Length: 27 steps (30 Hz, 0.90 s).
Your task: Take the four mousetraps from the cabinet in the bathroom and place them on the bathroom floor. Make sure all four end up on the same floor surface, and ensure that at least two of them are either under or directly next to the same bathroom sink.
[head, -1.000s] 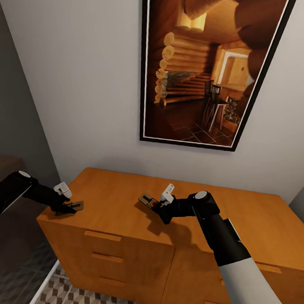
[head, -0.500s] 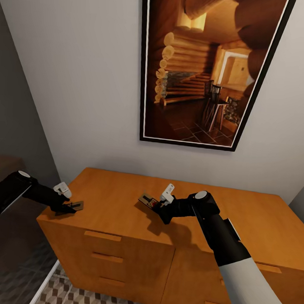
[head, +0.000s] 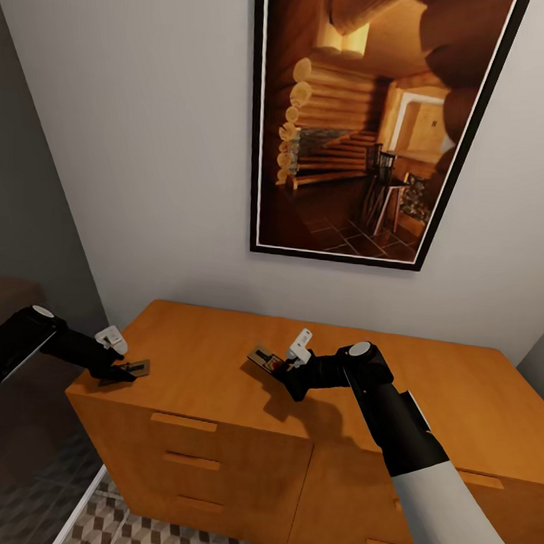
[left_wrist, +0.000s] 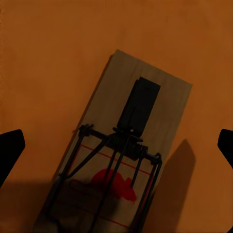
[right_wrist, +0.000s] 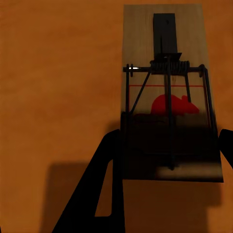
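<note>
Mousetraps (head: 264,359) atop orange cabinet (head: 217,357)

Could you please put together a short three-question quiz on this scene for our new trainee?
1. True or false: both mousetraps sit on the bathroom floor.
2. How many mousetraps show in the head view?
3. What hangs on the wall above the cabinet? A) mirror B) framed picture C) shelf

Key:
1. False. The left mousetrap by the left gripper and the right mousetrap at the right gripper are over the cabinet top.
2. Two.
3. B, the framed picture.
</note>
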Available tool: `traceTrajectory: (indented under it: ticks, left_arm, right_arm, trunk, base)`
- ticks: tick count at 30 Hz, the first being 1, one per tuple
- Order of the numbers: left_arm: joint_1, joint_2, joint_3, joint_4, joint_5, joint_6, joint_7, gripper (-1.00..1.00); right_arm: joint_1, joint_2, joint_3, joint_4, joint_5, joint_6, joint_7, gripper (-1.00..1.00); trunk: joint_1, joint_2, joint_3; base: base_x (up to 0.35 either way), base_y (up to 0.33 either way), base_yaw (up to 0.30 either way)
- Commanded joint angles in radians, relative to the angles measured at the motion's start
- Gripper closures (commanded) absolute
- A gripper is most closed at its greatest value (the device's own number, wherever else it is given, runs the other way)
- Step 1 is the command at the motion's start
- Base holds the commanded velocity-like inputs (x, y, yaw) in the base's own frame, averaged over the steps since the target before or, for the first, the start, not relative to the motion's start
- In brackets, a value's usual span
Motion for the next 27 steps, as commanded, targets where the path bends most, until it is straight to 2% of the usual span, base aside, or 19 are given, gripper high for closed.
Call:
traceTrajectory:
  ticks: [1,6,21,22,27]
  left_arm:
    - [0.0,0.001,-0.005,0.0,-0.016,0.007,-0.001,-1.0]
    - [0.0,0.001,-0.005,0.001,-0.029,0.007,-0.001,-1.0]
    - [0.0,0.0,-0.005,0.001,-0.033,0.007,-0.001,-1.0]
    - [0.0,0.0,-0.005,0.001,-0.033,0.007,-0.001,1.0]
    - [0.0,0.0,-0.005,0.001,-0.035,0.007,0.001,1.0]
  right_arm:
    - [-0.001,0.001,-0.001,-0.001,0.006,0.008,0.009,1.0]
    - [-0.001,0.001,-0.001,-0.001,0.006,0.008,0.009,1.0]
    - [-0.001,0.001,-0.001,-0.001,0.006,0.008,0.009,1.0]
    - [-0.001,0.001,-0.001,-0.001,0.006,0.008,0.009,1.0]
    - [-0.001,0.001,-0.001,0.0,0.006,0.008,0.009,1.0]
  trunk:
    - [0.0,-0.001,-0.001]
    - [0.0,-0.001,-0.001]
    - [0.0,-0.001,-0.001]
    - [0.0,-0.001,-0.001]
    - [0.0,-0.001,-0.001]
  base:
    - [0.0,0.0,0.0]
    - [0.0,0.0,0.0]
    - [0.0,0.0,0.0]
    - [0.0,0.0,0.0]
    - [0.0,0.0,0.0]
